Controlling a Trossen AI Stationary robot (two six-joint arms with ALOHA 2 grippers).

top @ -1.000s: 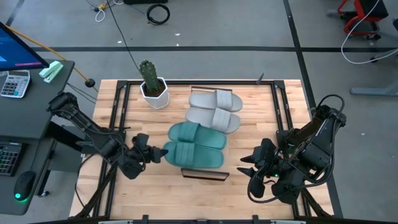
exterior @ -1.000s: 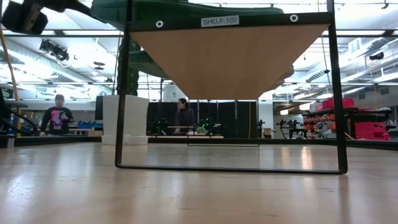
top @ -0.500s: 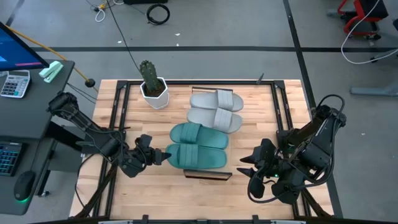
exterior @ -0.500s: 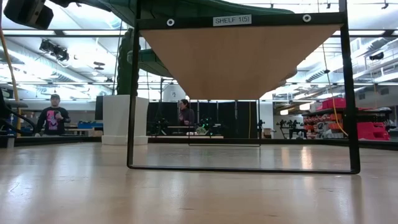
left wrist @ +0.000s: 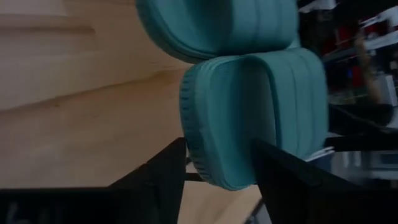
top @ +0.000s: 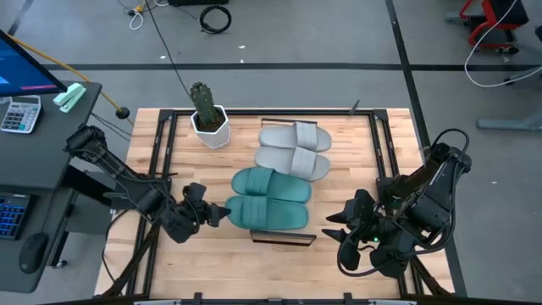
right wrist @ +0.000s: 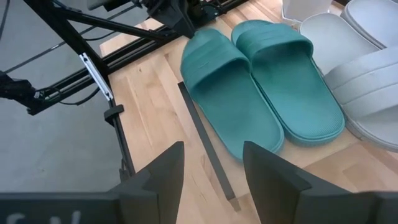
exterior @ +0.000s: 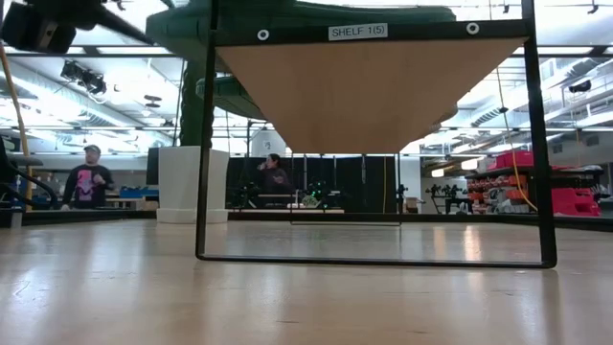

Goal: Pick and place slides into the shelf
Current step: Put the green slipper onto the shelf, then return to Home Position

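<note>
Teal pair (top: 268, 199) lying side by side on the shelf (top: 312, 203) near its front end, grey pair (top: 293, 150) just behind on the same board, all four soles down. Near teal slide (left wrist: 249, 112) sitting with its end between the left gripper (top: 222, 210) fingers (left wrist: 155, 180), which stand apart on either side with a gap visible on at least one side; reads as released, not clamped, though contact on the far finger hard to rule out. Right gripper (right wrist: 211, 168) parked at the right front of the table (top: 169, 161), fingers spread, nothing between them.

Step in hand looks like letting go of the last teal slide. To do it well: open fully before moving, then back straight out along the slide's long axis so the soft foam edge does not drag and skew the pair. No sideways sweep, the second teal slide is touching or nearly so. Front frame bar (top: 282, 240) sits just beyond the slide, so keep low clearance in mind.

View differences:
- High: whole layout, both pairs, cactus pot (top: 209, 119) at the rear left, both arms.
- Left wrist: finger-to-foam gap, not resolvable from above.
- Right wrist: slide edge just inside the shelf rim (right wrist: 205, 149).
- Low: only the shelf underside (exterior: 369, 86) and label, people far behind; slides mostly hidden.
</note>
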